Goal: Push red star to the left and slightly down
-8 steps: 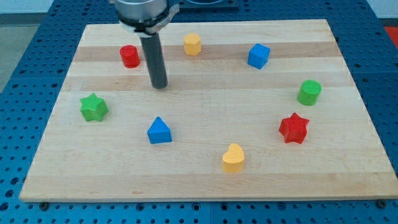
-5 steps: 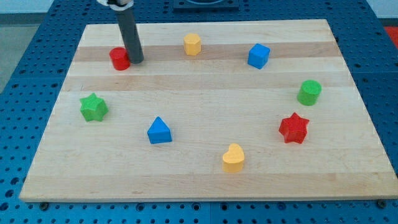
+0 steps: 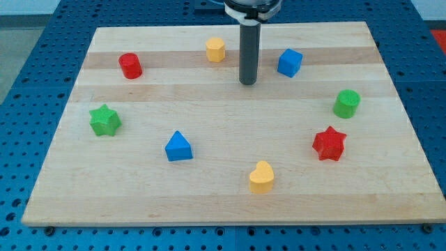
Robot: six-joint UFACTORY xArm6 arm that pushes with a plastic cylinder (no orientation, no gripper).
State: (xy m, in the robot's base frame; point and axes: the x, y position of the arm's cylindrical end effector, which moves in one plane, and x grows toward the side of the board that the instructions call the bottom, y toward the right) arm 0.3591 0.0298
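Note:
The red star [image 3: 329, 143] lies on the wooden board [image 3: 223, 195] at the view's right, below the green cylinder [image 3: 346, 103]. My tip [image 3: 248, 81] rests on the board near the view's top, between the yellow block [image 3: 215, 49] and the blue cube [image 3: 290, 63]. The tip is well above and to the left of the red star and touches no block.
A red cylinder [image 3: 129, 65] sits at the upper left, a green star [image 3: 104, 120] at the left, a blue triangle [image 3: 178, 146] at lower centre-left, and a yellow heart [image 3: 261, 176] left of and below the red star. Blue pegboard surrounds the board.
The tip went left to the red cylinder and nudged it left. It then swung right across the top of the board to between the yellow block and blue cube.

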